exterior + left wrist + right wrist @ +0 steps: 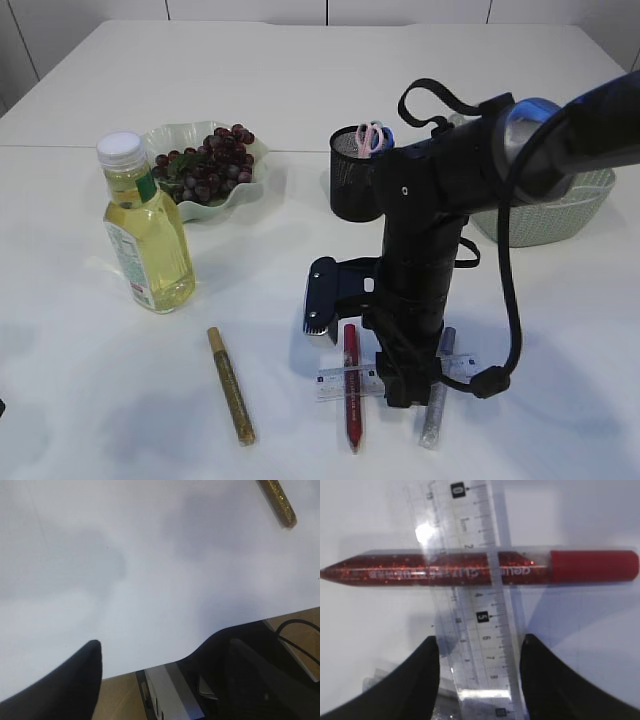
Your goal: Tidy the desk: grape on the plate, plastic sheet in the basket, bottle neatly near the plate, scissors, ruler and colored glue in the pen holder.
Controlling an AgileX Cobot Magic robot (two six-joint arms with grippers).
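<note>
Right gripper lowered over the clear ruler, jaws parted on either side of it, not yet pinching; left gripper spread wide above bare table, holding nothing; grapes heaped on the plate; scissors standing in the pen holder; basket behind the arm, contents hidden; bottle upright just beside the plate; red glue lying under the ruler, lettering blurred; ruler digits 0 and 5 legible; gold glue and silver glue flat on the table.

The clear ruler lies flat between the right gripper's spread jaws, over the red glitter glue lying crosswise just beyond the fingertips.
</note>
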